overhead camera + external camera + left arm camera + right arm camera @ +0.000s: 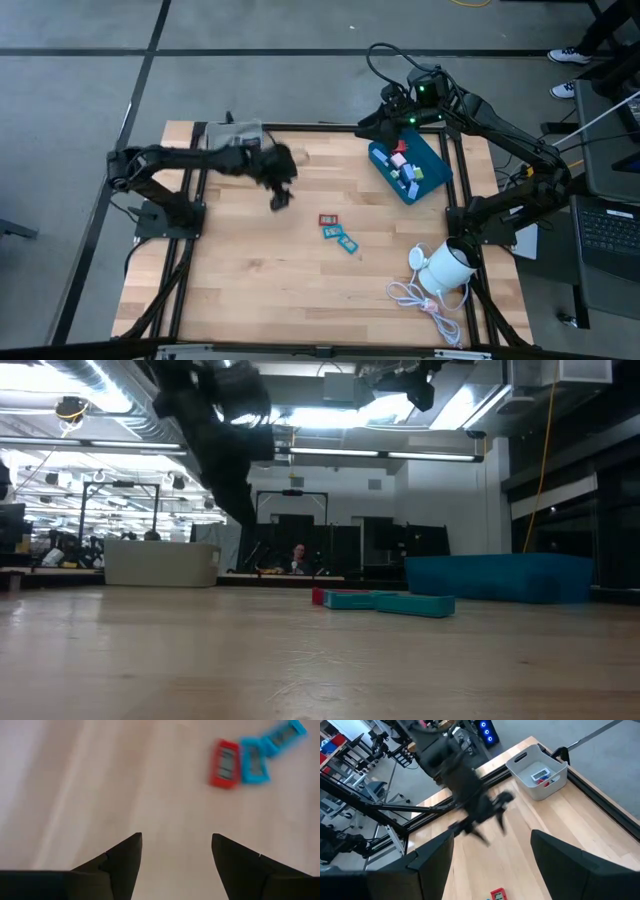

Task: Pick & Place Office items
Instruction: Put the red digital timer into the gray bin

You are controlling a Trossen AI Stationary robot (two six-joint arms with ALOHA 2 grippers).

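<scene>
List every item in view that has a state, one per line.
left tool: open, empty, above bare wood
right tool: open, empty, raised
red piece: flat on table, loose
blue tray: holds several pieces
grey tray: holds pieces
white cable: loosely coiled on table

Three flat office items (337, 230) lie in a touching row mid-desk (250, 280); the left tool (281, 196) hangs above the desk just left of them, fingers apart. Tray with more items (409, 168) sits at the desk's far right, the right tool (392, 115) over its far end. Bin (232, 134) is at the far left edge; the round device with coiled cable (445, 268) is near right.
</scene>
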